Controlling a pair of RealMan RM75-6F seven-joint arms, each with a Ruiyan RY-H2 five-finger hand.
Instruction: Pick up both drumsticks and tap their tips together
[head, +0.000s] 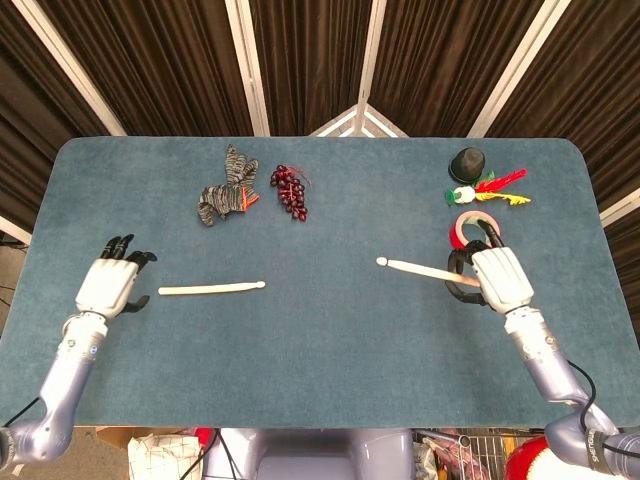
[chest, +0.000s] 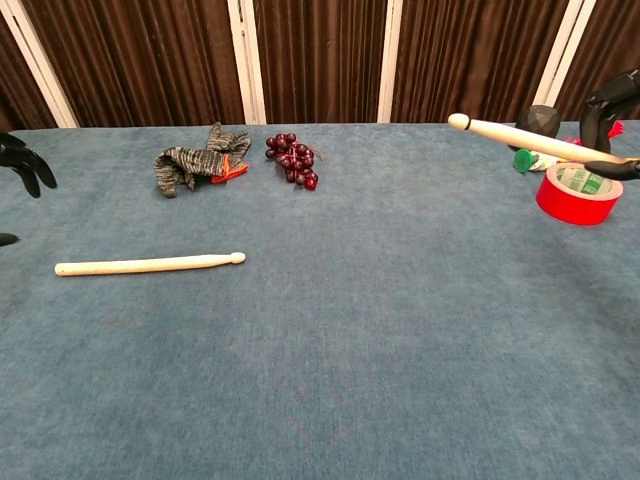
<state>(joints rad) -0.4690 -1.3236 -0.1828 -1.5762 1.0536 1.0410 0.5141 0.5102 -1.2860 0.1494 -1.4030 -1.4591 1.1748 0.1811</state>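
Two drumsticks are in play, and only one is off the blue surface (head: 330, 330). The raised drumstick (head: 415, 269) sits right of centre in the head view, its rounded tip pointing toward the middle of the frame; the chest view shows it at the upper right, lifted clear of the cloth with the tip slightly high. The right hand (head: 495, 280) holds it by the butt end, fingers wrapped around the shaft. The other drumstick (head: 211, 289) lies flat at left of centre, tip toward the middle. The left hand (head: 110, 287) hovers just beside its butt end, not touching, with its fingers spread and holding nothing; in the chest view only its dark fingertips (chest: 22, 162) show at the left edge. By my reading the first pick-up is done and the second is in hand: the next move calls for the left hand to come over the butt end, drop to the cloth and close around the shaft. Further out, a red tape roll (head: 473, 232) lies just behind the right hand, with a dark cone (head: 466, 163) and coloured feathers (head: 490, 190) above it, and a grey knitted glove (head: 225, 187) and grapes (head: 290, 191) at upper left.
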